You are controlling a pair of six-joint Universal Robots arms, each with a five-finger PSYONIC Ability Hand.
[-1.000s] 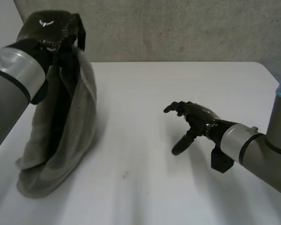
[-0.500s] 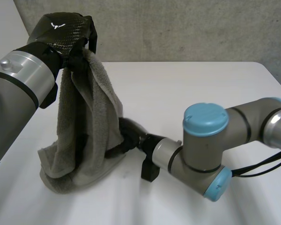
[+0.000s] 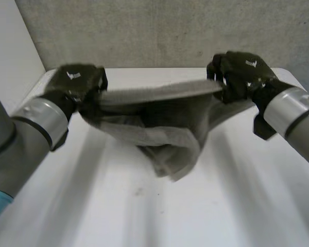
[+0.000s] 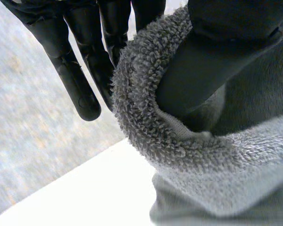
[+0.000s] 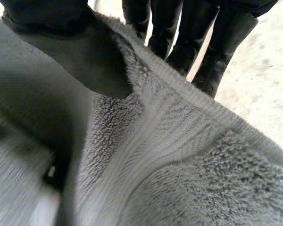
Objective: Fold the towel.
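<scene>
While hanging above the table [image 3: 144,216], towel [image 3: 165,134]: is stretching taut between both hands, middle sagging.
Left hand [image 3: 77,82]: is pinching the top edge's left end, thumb against fingers.
Right hand [image 3: 242,72]: is pinching the right end likewise.

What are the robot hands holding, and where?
The towel: the left robot hand pinches one end of its top edge, the right robot hand the other.
</scene>
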